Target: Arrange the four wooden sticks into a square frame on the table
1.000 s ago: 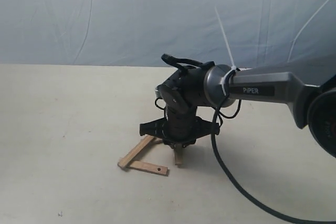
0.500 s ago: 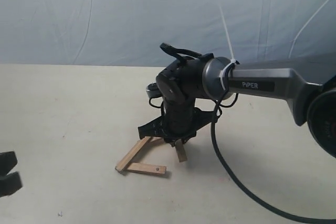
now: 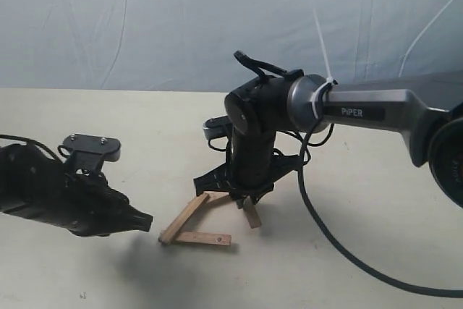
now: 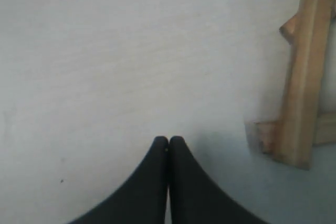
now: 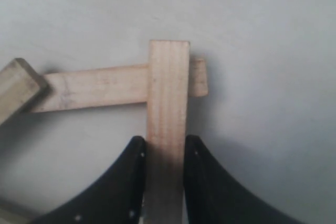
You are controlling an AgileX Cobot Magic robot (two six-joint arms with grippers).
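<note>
Four wooden sticks show on the table in the exterior view. A slanted stick meets a front stick with a small hole at a corner. My right gripper points down, shut on a third stick. In the right wrist view that held stick sits between the right gripper's fingers and crosses over a lying stick. My left gripper is shut and empty, just left of the corner. The left wrist view shows the left gripper beside the sticks.
A wrinkled blue-grey backdrop closes off the far edge of the table. The right arm's black cable trails across the table to the right. Another stick end lies at the edge of the right wrist view.
My left arm has come in from the left and moved right, up to the sticks' corner. My right gripper has shifted slightly right and turned with its stick.
</note>
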